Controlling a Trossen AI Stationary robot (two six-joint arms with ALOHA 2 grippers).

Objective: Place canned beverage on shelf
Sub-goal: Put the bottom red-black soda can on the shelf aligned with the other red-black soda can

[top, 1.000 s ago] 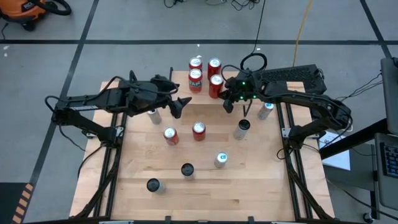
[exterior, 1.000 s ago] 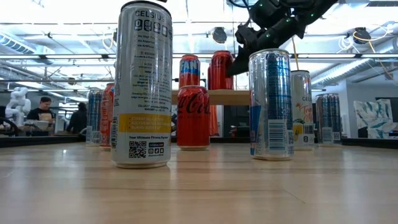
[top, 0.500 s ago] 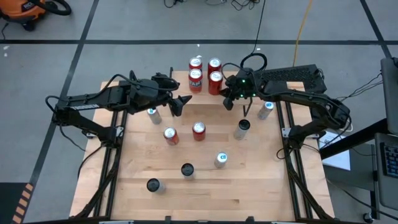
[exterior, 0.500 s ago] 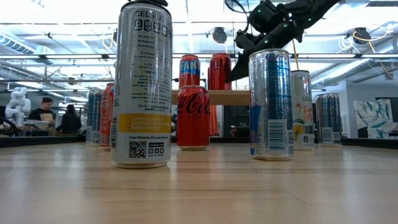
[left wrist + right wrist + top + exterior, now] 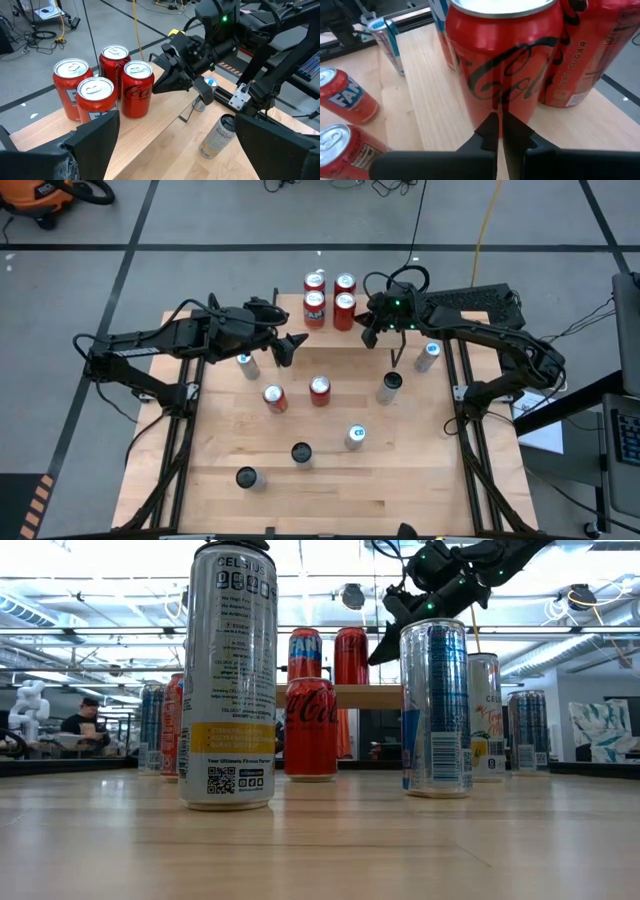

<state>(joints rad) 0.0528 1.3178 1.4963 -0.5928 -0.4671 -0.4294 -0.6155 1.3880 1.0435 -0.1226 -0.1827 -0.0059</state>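
Note:
Four red cans stand upright on their bases on the shelf (image 5: 383, 697) at the table's far edge. The near right one is a Coca-Cola can (image 5: 345, 304) (image 5: 505, 60). My right gripper (image 5: 366, 336) (image 5: 497, 127) is shut, its tips against this can on its right, near side. My left gripper (image 5: 291, 349) (image 5: 177, 150) hovers open to the left of the shelf, facing the cans, with nothing between its fingers. My right gripper touches the Coca-Cola can's side wall low down (image 5: 496, 111) with the tips of its shut fingers (image 5: 156, 90). The fingers slant downward, coming from the table's right and near side. The can stands upright on the shelf, close beside the other red cans.
Loose cans stand on the tabletop: a slim silver one (image 5: 245, 364) under my left arm, two red ones (image 5: 273, 397) (image 5: 319, 390), a pale slim one (image 5: 390, 386) with a black top, one by the right rail (image 5: 428, 356), and three nearer the front (image 5: 355, 437) (image 5: 301, 453) (image 5: 246, 477).
My right gripper, shut throughout, has swung toward the table's far edge and pushed the Coca-Cola can along the shelf. The can has slid upright toward the far edge and now stands level with the near left red can.

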